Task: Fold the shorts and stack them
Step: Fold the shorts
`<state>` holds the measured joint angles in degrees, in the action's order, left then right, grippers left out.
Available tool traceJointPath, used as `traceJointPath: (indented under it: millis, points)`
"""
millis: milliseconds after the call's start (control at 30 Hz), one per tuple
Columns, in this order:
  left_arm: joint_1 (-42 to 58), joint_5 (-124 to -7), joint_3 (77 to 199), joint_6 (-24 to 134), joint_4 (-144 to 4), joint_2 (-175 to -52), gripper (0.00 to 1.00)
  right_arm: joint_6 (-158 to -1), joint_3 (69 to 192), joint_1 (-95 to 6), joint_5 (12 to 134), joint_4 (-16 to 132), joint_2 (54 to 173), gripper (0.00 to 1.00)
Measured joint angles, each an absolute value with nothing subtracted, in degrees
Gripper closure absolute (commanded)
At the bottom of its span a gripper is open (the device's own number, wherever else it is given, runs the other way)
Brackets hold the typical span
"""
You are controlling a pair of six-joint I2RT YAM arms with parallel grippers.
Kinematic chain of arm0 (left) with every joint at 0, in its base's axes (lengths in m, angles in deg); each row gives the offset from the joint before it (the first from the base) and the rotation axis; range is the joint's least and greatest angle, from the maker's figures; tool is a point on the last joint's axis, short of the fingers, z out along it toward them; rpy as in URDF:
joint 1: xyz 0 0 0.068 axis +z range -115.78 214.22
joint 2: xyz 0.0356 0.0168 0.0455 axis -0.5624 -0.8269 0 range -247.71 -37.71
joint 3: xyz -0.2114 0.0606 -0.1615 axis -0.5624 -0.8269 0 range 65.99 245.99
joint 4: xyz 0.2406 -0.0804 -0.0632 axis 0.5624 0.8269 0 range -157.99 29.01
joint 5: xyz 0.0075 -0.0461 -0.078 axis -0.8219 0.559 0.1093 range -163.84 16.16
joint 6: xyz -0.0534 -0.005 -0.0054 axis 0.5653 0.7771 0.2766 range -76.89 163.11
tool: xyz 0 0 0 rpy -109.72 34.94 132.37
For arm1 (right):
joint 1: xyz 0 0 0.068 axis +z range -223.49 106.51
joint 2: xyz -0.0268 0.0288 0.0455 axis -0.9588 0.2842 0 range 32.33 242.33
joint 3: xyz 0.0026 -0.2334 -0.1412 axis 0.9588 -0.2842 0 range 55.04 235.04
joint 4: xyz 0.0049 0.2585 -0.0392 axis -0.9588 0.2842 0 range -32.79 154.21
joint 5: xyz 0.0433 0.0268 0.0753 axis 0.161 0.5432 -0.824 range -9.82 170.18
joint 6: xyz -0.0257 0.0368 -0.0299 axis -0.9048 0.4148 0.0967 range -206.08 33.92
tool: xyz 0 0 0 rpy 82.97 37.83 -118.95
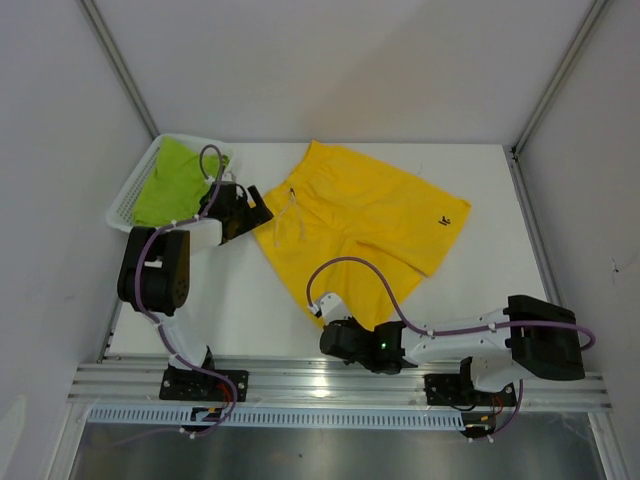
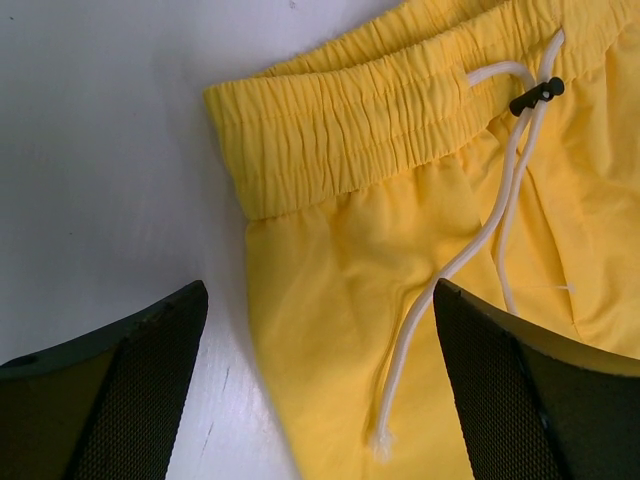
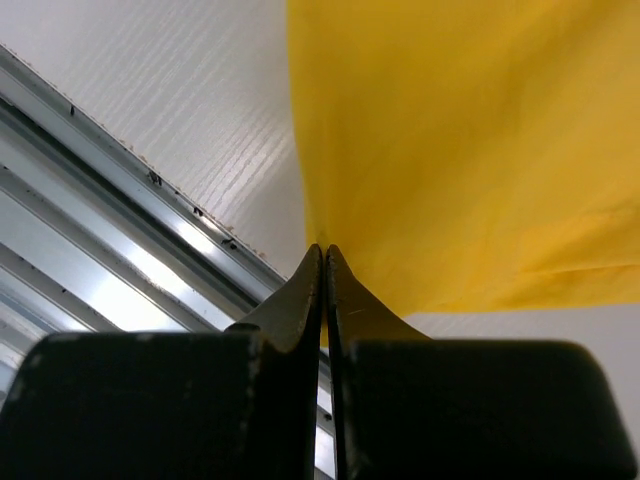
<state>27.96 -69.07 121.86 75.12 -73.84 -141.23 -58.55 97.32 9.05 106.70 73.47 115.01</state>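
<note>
Right gripper [image 3: 323, 248] is clamped shut on a leg-hem corner of the yellow shorts [image 1: 360, 215]. Thin cloth is nipped at the tips, close to the aluminium rail [image 3: 120, 215]. Left gripper [image 2: 320, 400] has its jaws wide and holds nothing, hovering over the waistband [image 2: 370, 130] corner.

Yellow shorts lie spread flat mid-table [image 1: 250, 300]. Green shorts [image 1: 170, 180] sit bunched in the white mesh basket [image 1: 128, 195], far left.

Handling, my read: the fabric is light and limp, with no stiffness, so it'll sag and drag between the grips. The smooth weave looks likely to slip on a shallow pinch. The ruched elastic waistband is the thickest bite, so take the corner there. Keep clear of the white drawstring [image 2: 470, 240] and its dark toggle [image 2: 535, 95], since a loose cord snags. The small dark label [image 1: 445, 221] marks the far leg.
</note>
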Motion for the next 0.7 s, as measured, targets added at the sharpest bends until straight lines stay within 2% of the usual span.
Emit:
traceJointPath:
  millis: [467, 700]
  points:
    - [28.0, -69.6, 120.8, 79.7, -76.9, -141.5, 0.15, -57.6, 95.9, 13.2, 107.8, 74.9, 112.1, 1.00]
    - [28.0, -72.2, 120.9, 82.1, -77.9, -142.5, 0.25, -57.6, 95.9, 14.6, 108.0, 76.2, 111.4, 1.00]
